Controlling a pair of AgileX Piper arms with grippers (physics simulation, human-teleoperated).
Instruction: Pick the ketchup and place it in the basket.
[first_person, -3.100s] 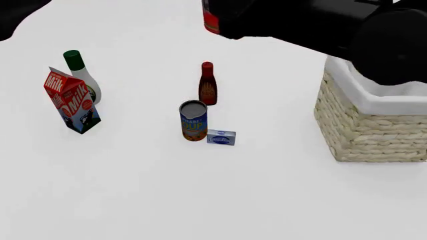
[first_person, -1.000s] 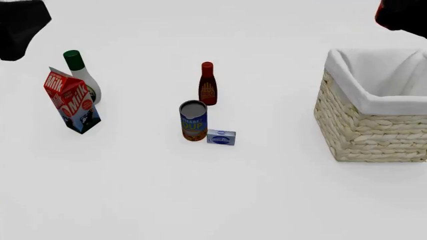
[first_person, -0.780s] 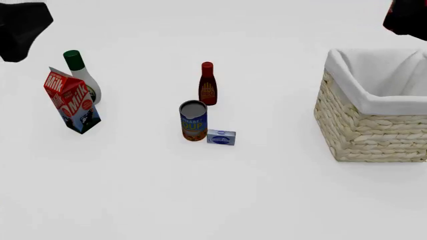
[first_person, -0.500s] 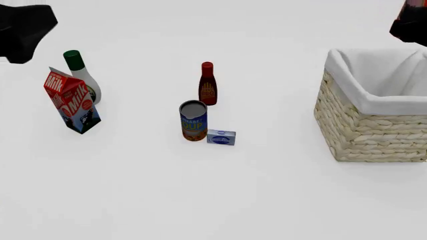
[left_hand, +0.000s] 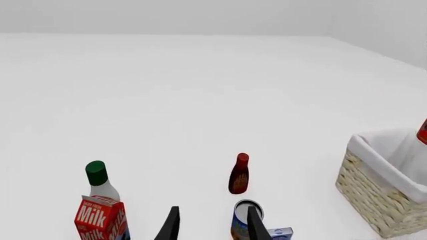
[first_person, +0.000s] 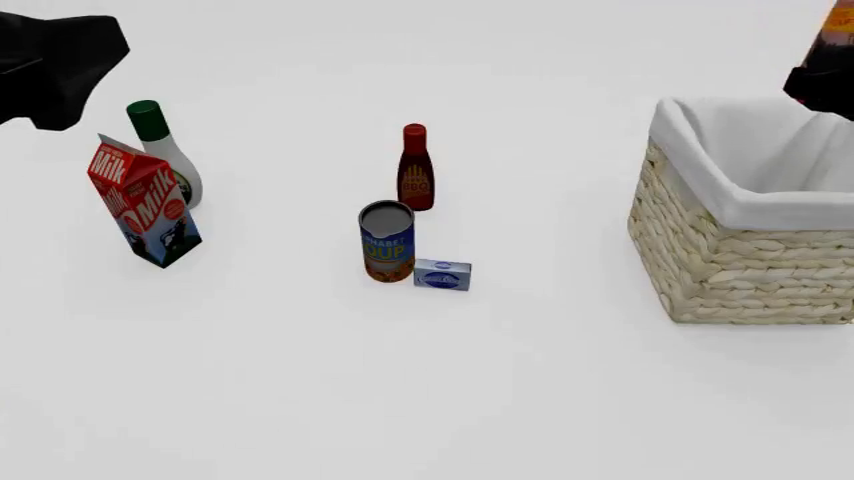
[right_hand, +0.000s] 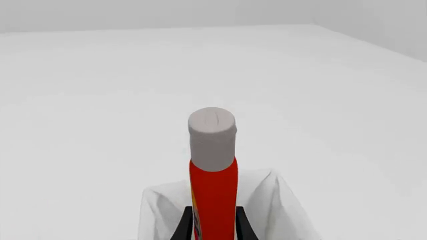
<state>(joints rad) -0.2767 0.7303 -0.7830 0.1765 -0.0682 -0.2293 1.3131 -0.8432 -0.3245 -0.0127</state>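
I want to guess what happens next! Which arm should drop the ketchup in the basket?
The right arm, probably. Its gripper already holds the ketchup, above the basket. The left gripper is open, over by the milk carton.

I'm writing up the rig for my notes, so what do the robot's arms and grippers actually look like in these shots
Both arms render as plain matte black, with no markings or cables visible. The left arm is a bulky, angular dark mass in the front view. The left gripper has two slim, tapering black fingers. Only the tips of the right gripper show, equally thin, black and blade-like.

Ketchup (right_hand: 213, 190) clamped between jaws, above basket (right_hand: 157, 212).
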